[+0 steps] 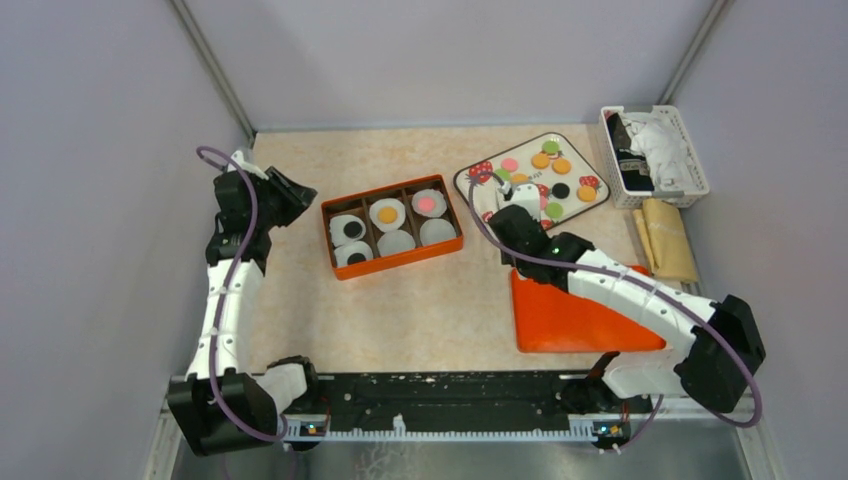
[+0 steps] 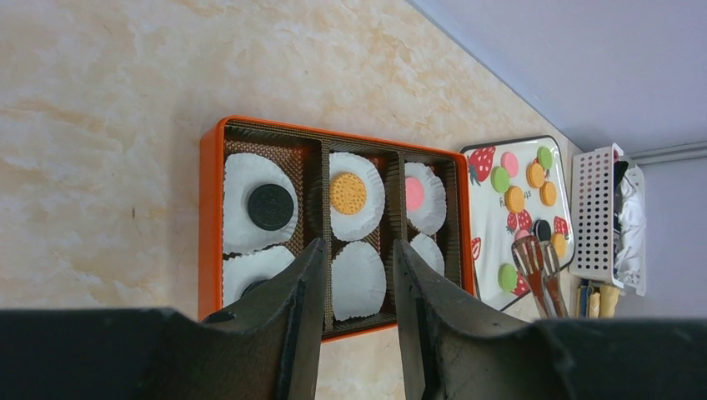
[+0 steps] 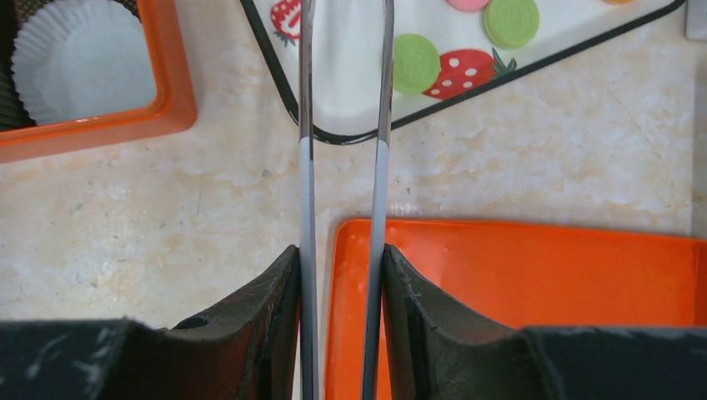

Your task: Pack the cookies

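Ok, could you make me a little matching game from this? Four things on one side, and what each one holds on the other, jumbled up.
Things:
1. box
2. tray
3. right gripper
4. left gripper

Holds:
A. tongs
B. nothing
C. loose cookies
D. paper cups, some with a cookie inside

Pairs: 1-D, 2-C, 3-A, 4-B.
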`<state>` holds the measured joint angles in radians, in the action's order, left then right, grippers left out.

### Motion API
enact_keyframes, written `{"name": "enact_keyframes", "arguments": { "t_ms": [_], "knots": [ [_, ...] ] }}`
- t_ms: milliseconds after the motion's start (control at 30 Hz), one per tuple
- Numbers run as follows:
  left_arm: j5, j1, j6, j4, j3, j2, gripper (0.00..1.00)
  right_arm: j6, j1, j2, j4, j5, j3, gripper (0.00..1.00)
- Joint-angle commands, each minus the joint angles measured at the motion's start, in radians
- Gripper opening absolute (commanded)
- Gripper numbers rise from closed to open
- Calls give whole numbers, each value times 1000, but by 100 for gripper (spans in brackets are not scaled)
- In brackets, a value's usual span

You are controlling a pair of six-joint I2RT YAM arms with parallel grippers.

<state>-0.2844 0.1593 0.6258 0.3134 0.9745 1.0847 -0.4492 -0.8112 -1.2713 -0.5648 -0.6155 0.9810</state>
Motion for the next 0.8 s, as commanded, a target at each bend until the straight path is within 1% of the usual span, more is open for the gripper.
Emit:
{"name": "enact_keyframes", "arguments": {
  "t_ms": [0,167,333,600,767],
  "knots": [
    [-27,7,2,-54,1,0,41,-15,80,15,89,90,-15,35],
    [-15,6,-6,-48,3,-7,42,9,179,-76,149,174,-8,35],
    [-8,7,-9,-45,1,-8,42,16,224,-159,183,220,25,35],
    [-5,6,-11,-51,-3,-2,42,15,274,-238,199,222,89,37],
    [-4,7,-14,-54,-4,1,42,18,280,-280,180,203,146,38]
  ]
}}
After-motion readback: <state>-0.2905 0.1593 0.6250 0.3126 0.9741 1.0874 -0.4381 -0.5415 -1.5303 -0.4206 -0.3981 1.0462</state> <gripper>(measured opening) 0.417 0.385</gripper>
